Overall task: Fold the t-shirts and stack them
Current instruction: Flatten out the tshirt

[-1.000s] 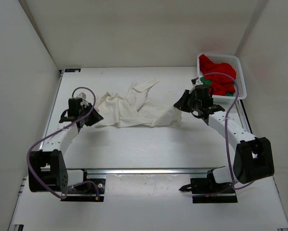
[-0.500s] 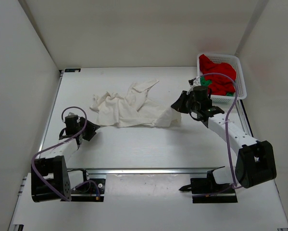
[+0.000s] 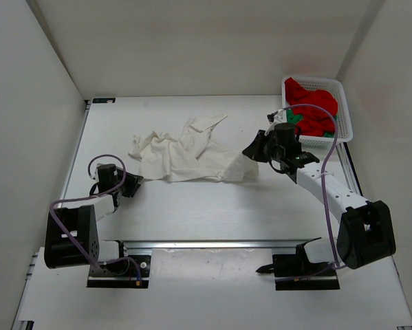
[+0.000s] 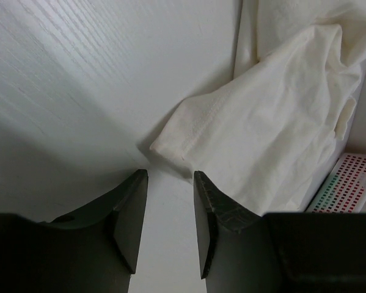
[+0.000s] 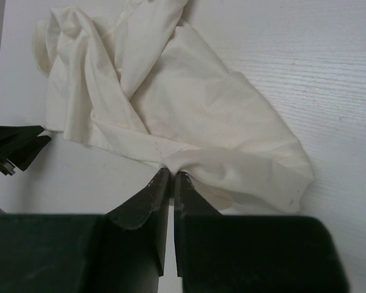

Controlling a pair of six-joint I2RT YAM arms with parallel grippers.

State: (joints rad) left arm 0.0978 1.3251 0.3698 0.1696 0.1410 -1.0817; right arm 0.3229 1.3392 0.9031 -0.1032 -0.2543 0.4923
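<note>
Cloth, the crumpled white t-shirt, lies mid-frame on the table. Overhead, the left gripper sits at lower left; only its wrist view shows its fingers apart and empty, the shirt's corner just ahead. The right wrist view shows the right gripper pinched on a shirt fold. At upper right, the basket holds the red t-shirt and green t-shirt.

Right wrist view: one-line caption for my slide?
Right claw pinching a fold of the crumpled white t-shirt on the table.
</note>
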